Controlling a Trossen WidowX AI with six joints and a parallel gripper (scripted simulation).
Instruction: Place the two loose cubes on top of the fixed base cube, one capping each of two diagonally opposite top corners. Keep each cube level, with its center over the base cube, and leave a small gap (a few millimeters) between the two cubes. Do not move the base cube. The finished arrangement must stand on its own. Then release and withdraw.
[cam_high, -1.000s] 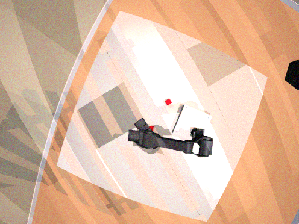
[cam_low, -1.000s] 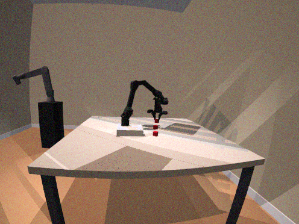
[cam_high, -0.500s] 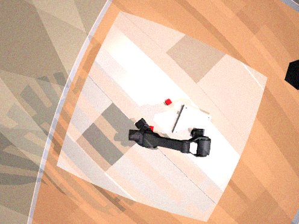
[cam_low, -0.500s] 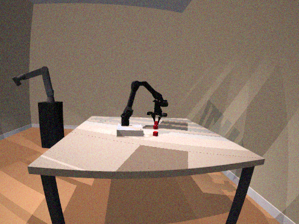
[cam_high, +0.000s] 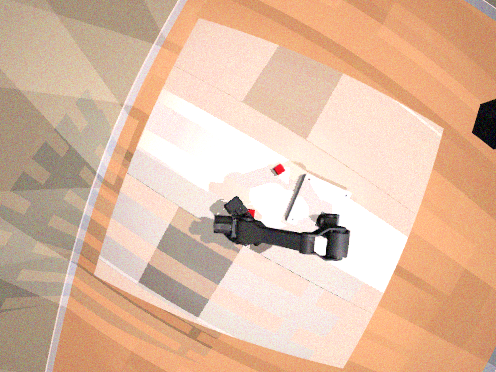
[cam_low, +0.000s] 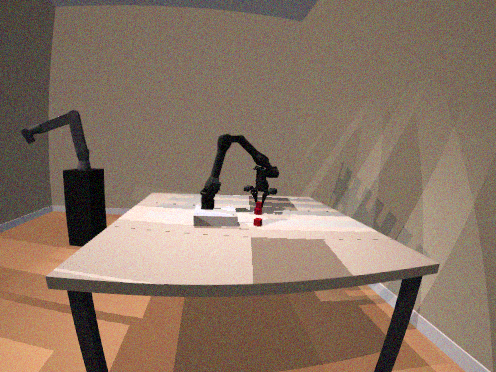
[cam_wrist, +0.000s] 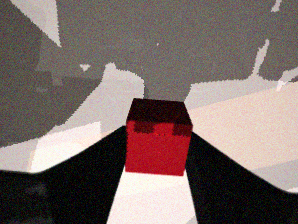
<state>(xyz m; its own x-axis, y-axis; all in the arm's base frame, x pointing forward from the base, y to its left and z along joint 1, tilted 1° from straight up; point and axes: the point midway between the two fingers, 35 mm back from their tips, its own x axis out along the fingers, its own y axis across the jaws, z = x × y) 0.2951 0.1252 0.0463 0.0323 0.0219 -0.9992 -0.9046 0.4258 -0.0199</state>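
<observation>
My gripper (cam_low: 258, 203) (cam_wrist: 156, 135) is shut on a red cube (cam_low: 258, 205) (cam_wrist: 157, 150), one finger on each side. In the exterior view this cube looks level, just above a second red cube (cam_low: 258, 211); whether they touch I cannot tell. The held cube hides what is under it in the wrist view. A third red cube (cam_high: 279, 169) (cam_low: 258, 222) stands apart on the table, nearer the exterior camera. In the top view a red patch (cam_high: 251, 213) shows beside the arm; which cube it belongs to is unclear. All cubes are the same red.
A low white block (cam_high: 320, 197) (cam_low: 216, 218) with a dark edge lies beside the cubes, near the arm's base. The arm (cam_high: 282, 238) (cam_low: 218, 162) reaches over from its base. A second arm on a black pedestal (cam_low: 85, 205) stands beyond the table (cam_low: 200, 260).
</observation>
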